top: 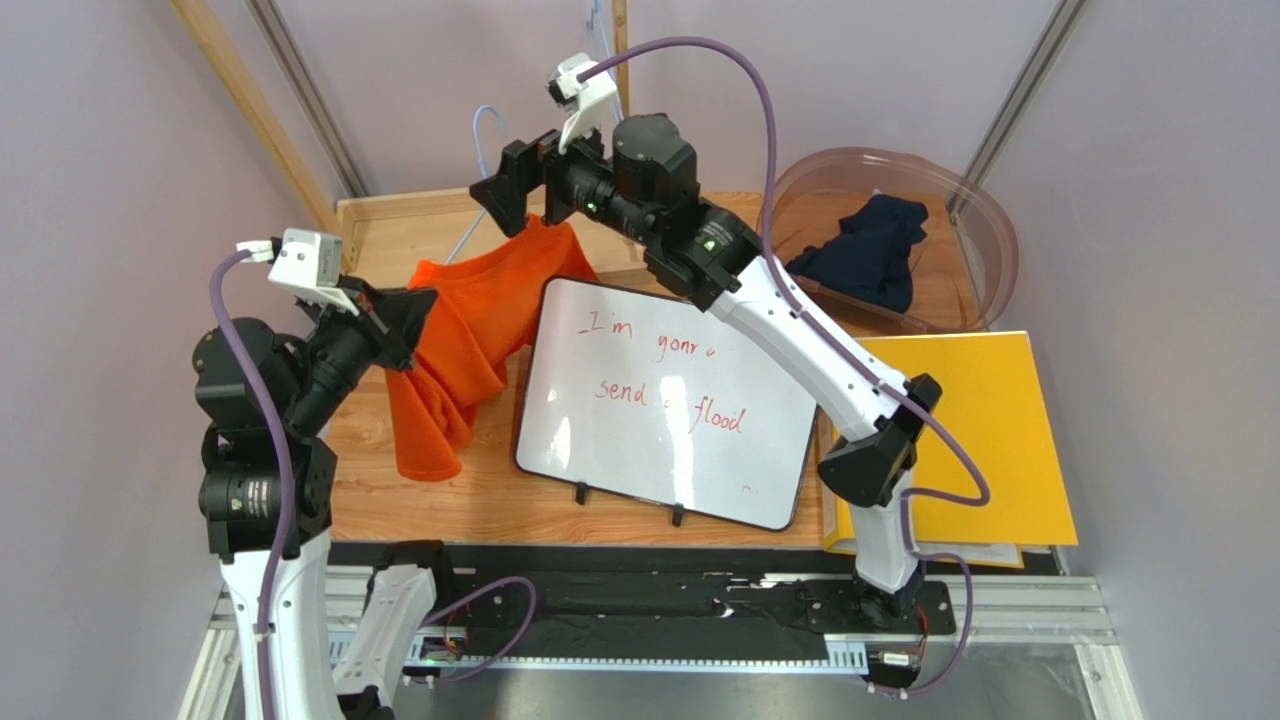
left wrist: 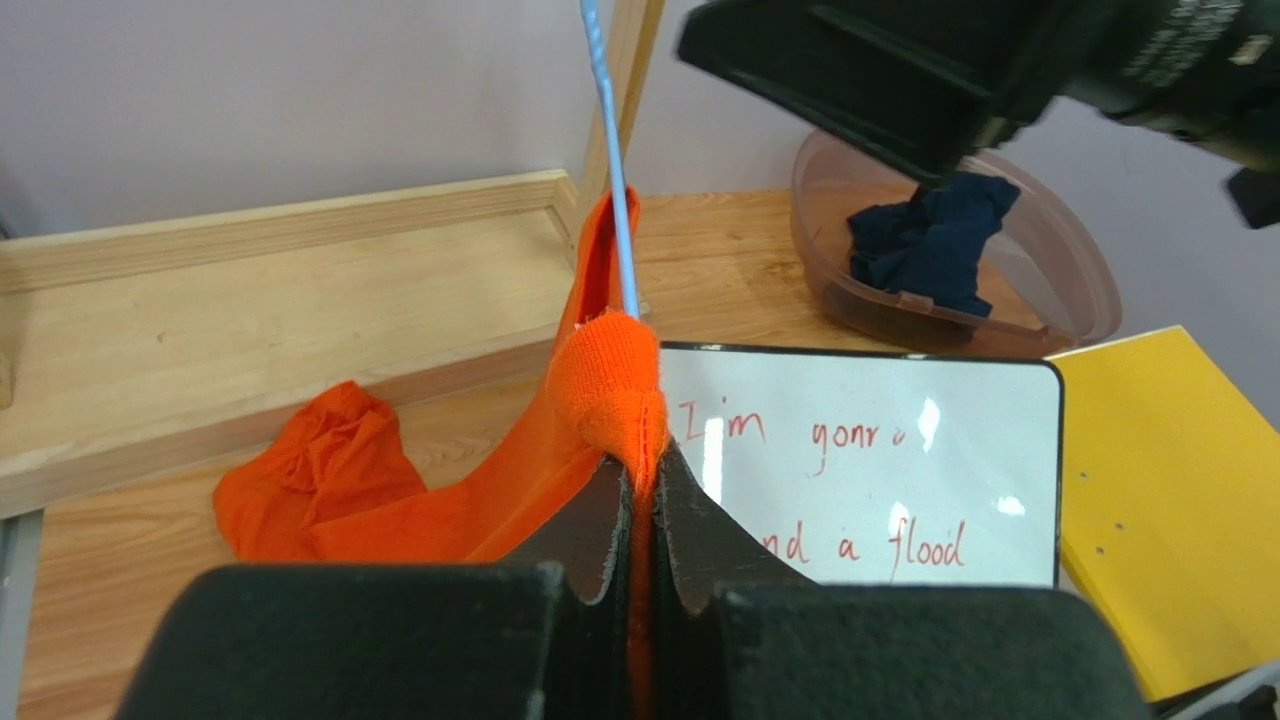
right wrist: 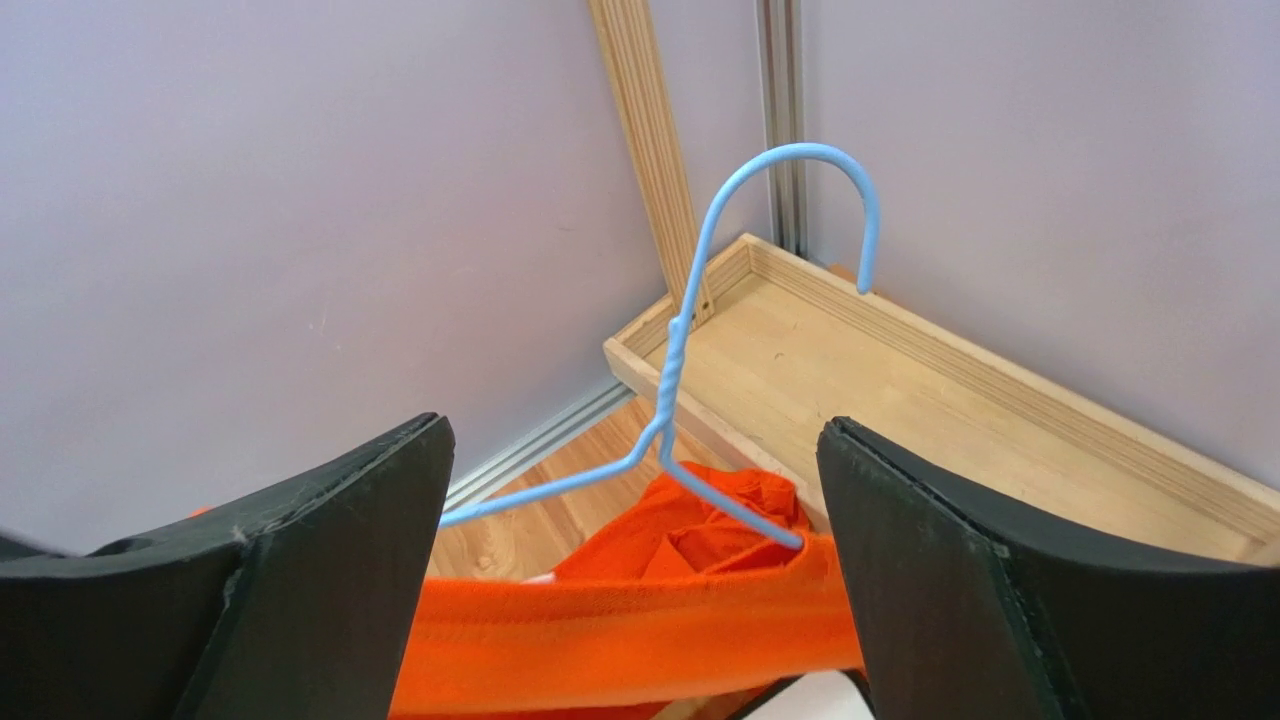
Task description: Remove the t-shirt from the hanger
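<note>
The orange t-shirt [top: 469,338] is at the far left of the pale wooden table [top: 481,503], a soft matte fabric partly bunched on the wood and partly pulled up into a taut band. A thin light-blue wire hanger [right wrist: 684,323], with a twisted neck and a round hook, rises tilted out of the cloth. The left gripper [left wrist: 643,468] has its black fingers pressed together on a fold of the shirt. The right gripper [right wrist: 631,435] is spread wide above the band and grasps nothing. Just right of the shirt lies a glossy whiteboard [top: 661,398] with red writing. Farther right are a yellow folder [top: 977,435] and a clear plastic bowl [top: 984,225] holding navy cloth [top: 872,248]. Pale lilac walls close in the table.
</note>
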